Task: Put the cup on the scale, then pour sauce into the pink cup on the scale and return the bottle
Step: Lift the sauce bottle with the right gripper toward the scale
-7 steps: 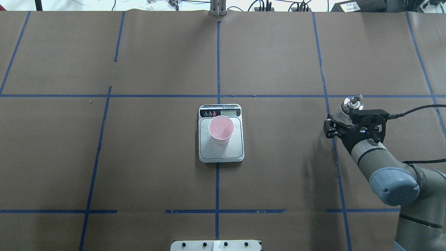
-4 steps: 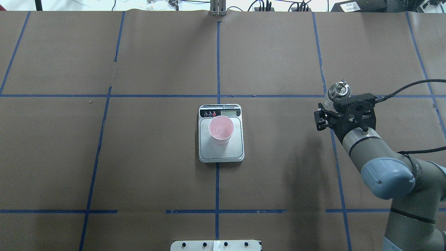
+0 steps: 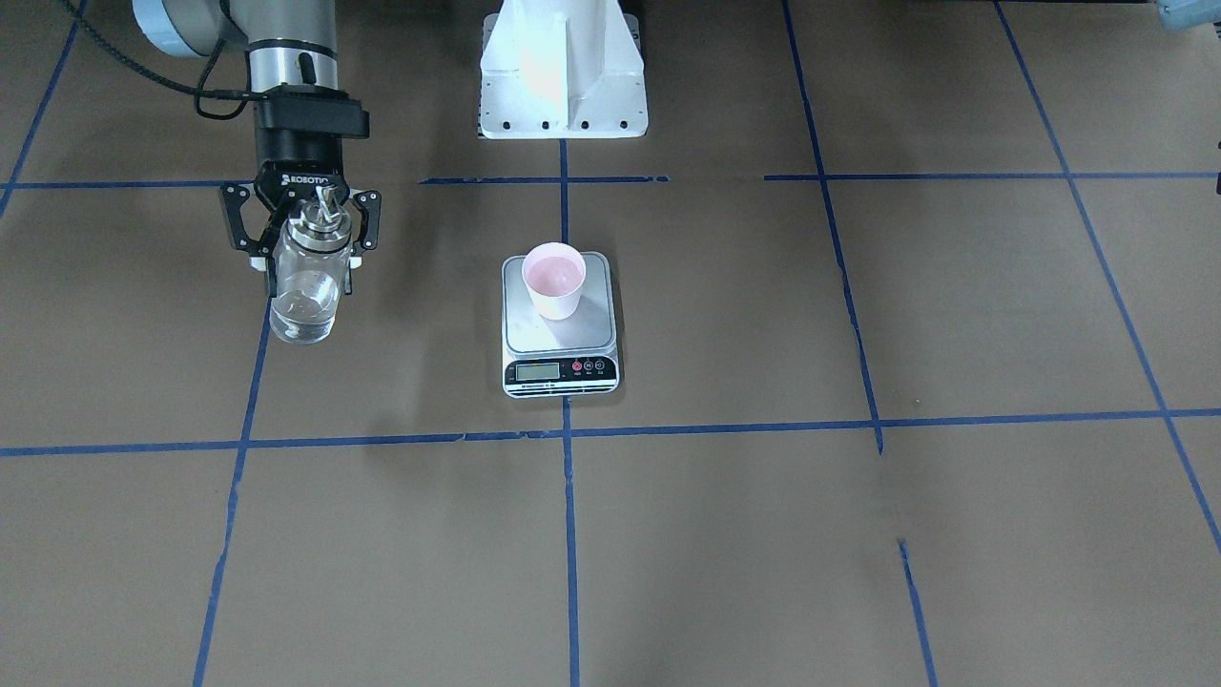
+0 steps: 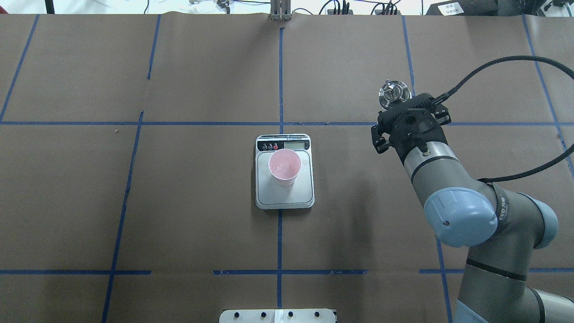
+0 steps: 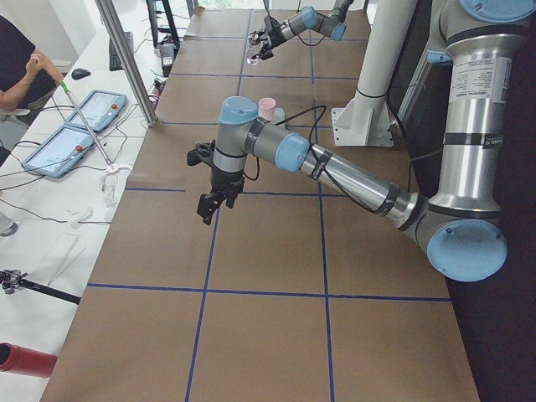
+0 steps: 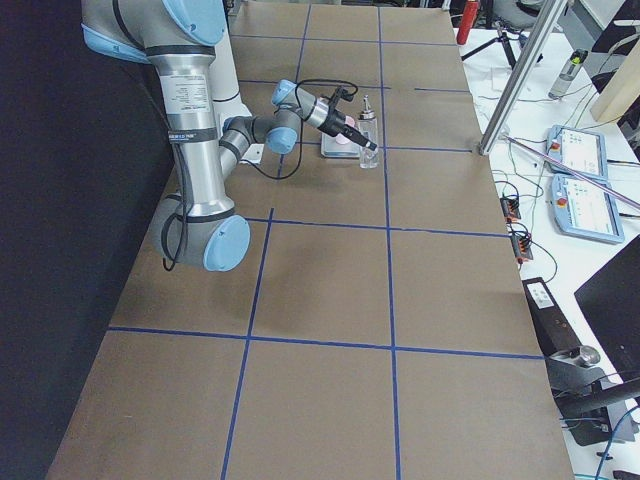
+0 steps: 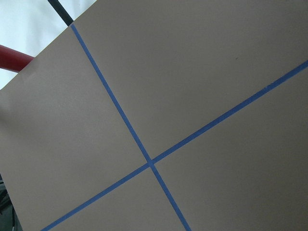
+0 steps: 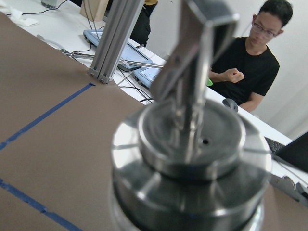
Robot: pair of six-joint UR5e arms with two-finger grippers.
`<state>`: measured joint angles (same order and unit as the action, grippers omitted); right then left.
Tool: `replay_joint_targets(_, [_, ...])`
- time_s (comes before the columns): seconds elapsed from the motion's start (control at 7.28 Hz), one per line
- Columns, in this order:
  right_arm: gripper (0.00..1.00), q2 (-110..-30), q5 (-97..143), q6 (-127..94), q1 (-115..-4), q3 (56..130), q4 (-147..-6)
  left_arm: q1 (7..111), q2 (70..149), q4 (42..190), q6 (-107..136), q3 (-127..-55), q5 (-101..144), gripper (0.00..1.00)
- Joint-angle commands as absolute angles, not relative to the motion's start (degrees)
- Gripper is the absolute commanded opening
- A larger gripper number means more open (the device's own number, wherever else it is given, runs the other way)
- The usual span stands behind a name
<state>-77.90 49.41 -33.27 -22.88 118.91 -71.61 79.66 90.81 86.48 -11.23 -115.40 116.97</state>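
Observation:
The pink cup [image 4: 284, 167] stands upright on the silver scale [image 4: 287, 199] at the table's middle, also seen as cup [image 3: 554, 279] on scale [image 3: 558, 336]. My right gripper [image 3: 307, 270] is shut on the clear glass bottle [image 3: 305, 296], held upright above the table, well off to the scale's side. Its metal collar and spout [image 8: 192, 154] fill the right wrist view, and its cap [image 4: 393, 93] shows from overhead. The sauce is visible in it, a clear liquid. My left gripper [image 5: 213, 199] hangs over bare table far from the scale; it is open.
Brown paper with blue tape lines [image 4: 280, 80] covers the table. The white robot base [image 3: 563, 86] stands behind the scale. A metal post [image 5: 126, 59], tablets [image 5: 75, 134] and a seated person [image 8: 250, 62] are beyond the table's far edge.
The right arm has carried the bottle towards the scale and farther from the robot's base, the bottle staying upright in the shut gripper. Cup and scale have not moved.

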Motion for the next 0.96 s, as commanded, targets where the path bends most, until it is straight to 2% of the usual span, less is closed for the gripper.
replay_joint_targets(0.0, [0.0, -76.7, 49.0, -15.3, -21.8, 118.7, -71.9, 79.7, 89.7, 86.3, -11.2, -114.3, 117.2, 1.0])
replay_joint_targets(0.69, [0.0, -74.6, 38.6, 11.4, -16.8, 117.6, -73.3, 80.2, 88.2, 87.1, -22.5, -113.8, 125.3, 1.0])
replay_joint_targets(0.82, [0.0, -74.1, 37.3, 16.0, -16.6, 117.6, -77.5, 80.4, 88.2, 87.0, -22.6, -113.7, 125.2, 1.0])
